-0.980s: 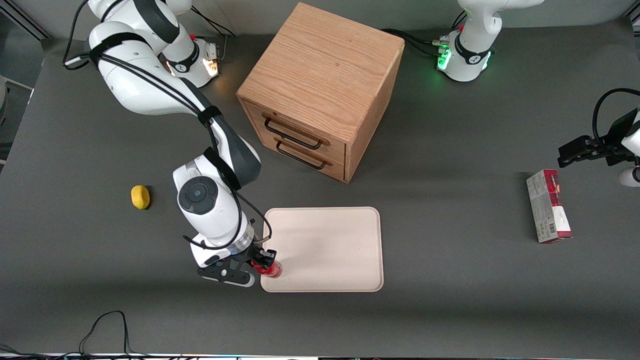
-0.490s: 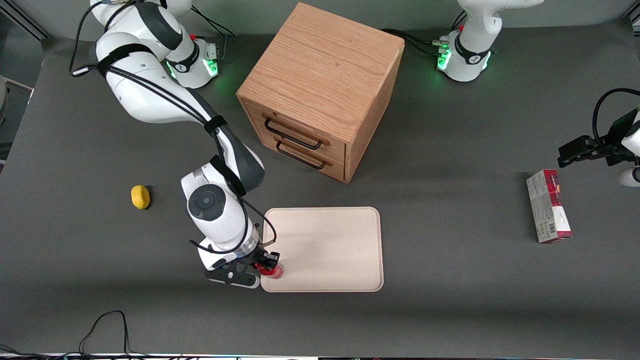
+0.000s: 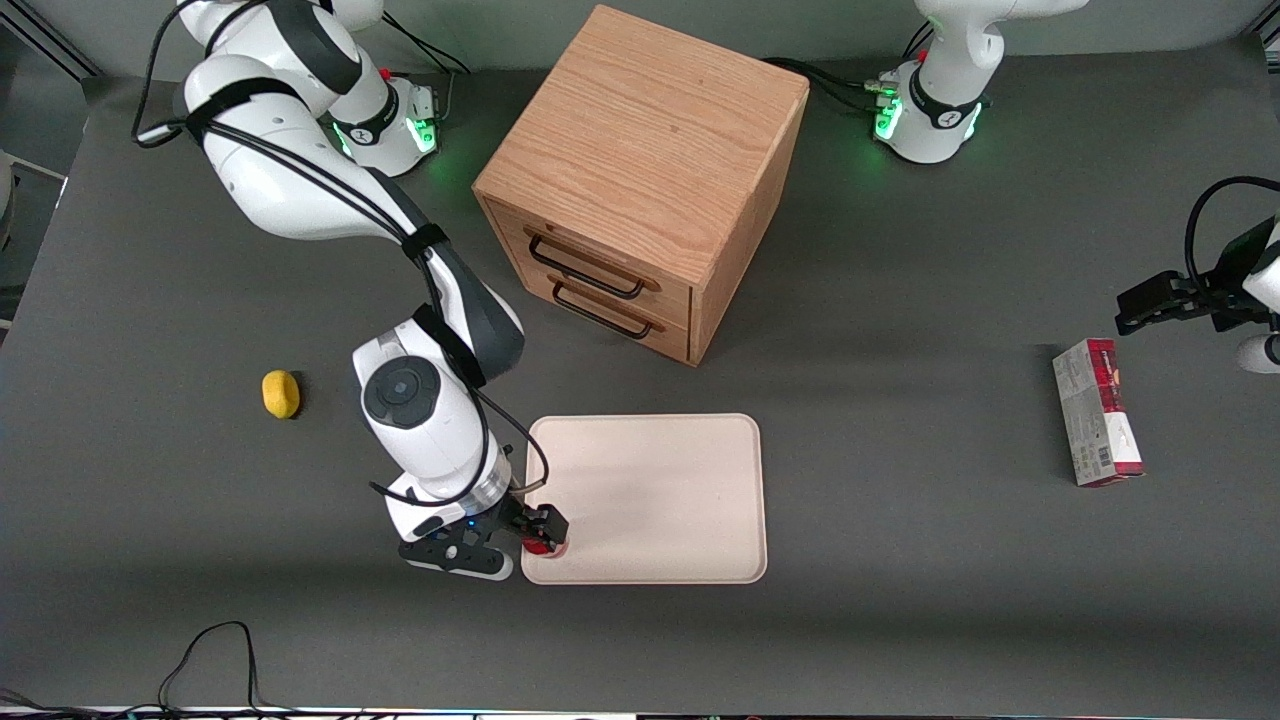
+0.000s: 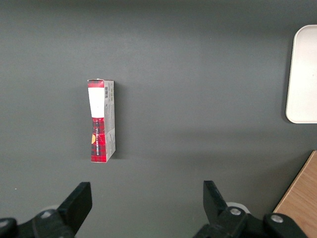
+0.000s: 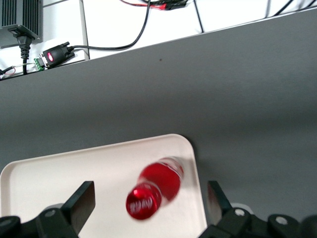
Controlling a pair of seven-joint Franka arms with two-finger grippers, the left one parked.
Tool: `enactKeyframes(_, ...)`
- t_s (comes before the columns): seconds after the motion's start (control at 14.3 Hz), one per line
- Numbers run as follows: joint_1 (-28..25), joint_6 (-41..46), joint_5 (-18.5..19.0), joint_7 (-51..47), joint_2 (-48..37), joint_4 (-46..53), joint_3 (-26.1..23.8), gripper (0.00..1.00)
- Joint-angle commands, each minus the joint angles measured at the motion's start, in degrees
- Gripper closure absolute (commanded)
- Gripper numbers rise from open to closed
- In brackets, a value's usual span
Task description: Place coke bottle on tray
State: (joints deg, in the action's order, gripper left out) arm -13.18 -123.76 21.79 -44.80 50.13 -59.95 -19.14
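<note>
Having opened wide since a second ago, the hand [image 3: 537,532] hovers above the bottle [image 5: 154,191], which now stands free, upright, on the tray [image 3: 660,500] at its corner nearest the working arm, so placement looks done.

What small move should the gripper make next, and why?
Probably lift straight up and away. The gripper is open above the tray corner, and the coke bottle stands free on the tray near its rim, between the spread fingers, so a sideways move might knock it.
</note>
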Motion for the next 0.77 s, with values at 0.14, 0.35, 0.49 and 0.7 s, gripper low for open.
enactKeyframes(0.14,0.8,12.6,-16.2,14.6,-21.1,-16.2,9.2,0.00)
enactKeyframes(0.35,0.9,21.9,-23.2,28.7,-34.0,-25.5,17.7,0.00)
enactKeyframes(0.49,0.8,23.6,-23.4,29.7,-43.2,-33.4,21.4,0.00)
enactKeyframes(0.7,0.9,24.3,-23.5,30.6,-55.0,-43.1,25.5,0.00)
